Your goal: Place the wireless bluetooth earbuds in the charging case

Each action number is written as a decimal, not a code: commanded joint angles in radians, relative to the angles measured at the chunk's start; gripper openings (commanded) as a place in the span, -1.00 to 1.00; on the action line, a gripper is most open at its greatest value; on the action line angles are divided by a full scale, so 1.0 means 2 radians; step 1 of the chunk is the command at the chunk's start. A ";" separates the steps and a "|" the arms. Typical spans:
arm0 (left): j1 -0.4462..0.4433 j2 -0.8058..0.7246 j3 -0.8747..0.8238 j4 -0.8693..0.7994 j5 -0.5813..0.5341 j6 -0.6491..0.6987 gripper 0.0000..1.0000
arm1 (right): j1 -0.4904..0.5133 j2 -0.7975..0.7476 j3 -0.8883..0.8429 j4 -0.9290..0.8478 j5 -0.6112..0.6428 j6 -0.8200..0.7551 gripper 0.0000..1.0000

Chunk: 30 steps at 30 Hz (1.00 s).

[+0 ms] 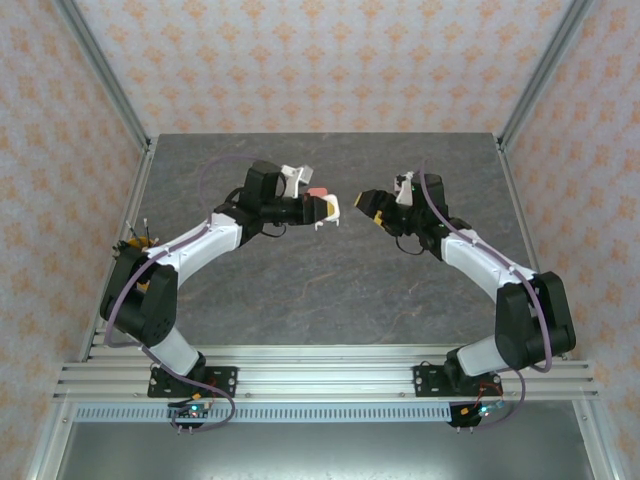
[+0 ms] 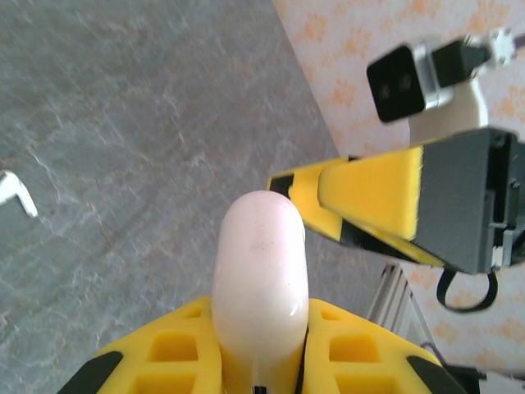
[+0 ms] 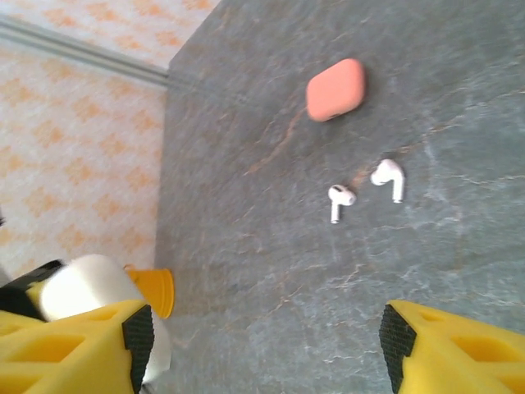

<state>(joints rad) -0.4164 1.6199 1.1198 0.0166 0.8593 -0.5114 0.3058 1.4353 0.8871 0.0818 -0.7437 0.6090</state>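
My left gripper (image 2: 261, 328) is shut on a white pebble-like charging case (image 2: 261, 263), held above the table and sticking out past the yellow fingers. The case is closed. In the top view this gripper (image 1: 325, 210) faces my right gripper (image 1: 368, 203) across a short gap at mid-table. My right gripper (image 3: 264, 345) stands open with nothing between its fingers; the white case (image 3: 82, 283) is just off its left finger. Two white earbuds (image 3: 340, 199) (image 3: 389, 178) lie side by side on the table below. One white earbud (image 2: 15, 190) shows in the left wrist view.
A closed coral-red case (image 3: 335, 89) lies on the grey stone tabletop (image 1: 330, 290) beyond the white earbuds, seen also in the top view (image 1: 316, 190). Patterned walls and metal rails border the table on three sides.
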 commanded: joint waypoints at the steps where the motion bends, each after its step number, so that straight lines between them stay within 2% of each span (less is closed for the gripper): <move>1: 0.003 -0.005 0.014 -0.037 0.041 0.031 -0.87 | 0.012 -0.012 -0.004 0.055 -0.042 -0.021 0.47; 21: 0.003 0.017 0.040 -0.025 0.042 0.020 -0.88 | 0.044 0.030 0.016 0.041 -0.053 -0.039 0.35; 30: 0.003 0.000 0.051 -0.024 0.050 0.019 -0.91 | 0.024 0.067 -0.013 0.052 0.005 -0.026 0.18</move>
<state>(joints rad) -0.4046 1.6581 1.1645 -0.0704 0.9062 -0.4881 0.3771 1.5249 0.8898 0.1692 -0.8082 0.5510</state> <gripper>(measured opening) 0.185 0.596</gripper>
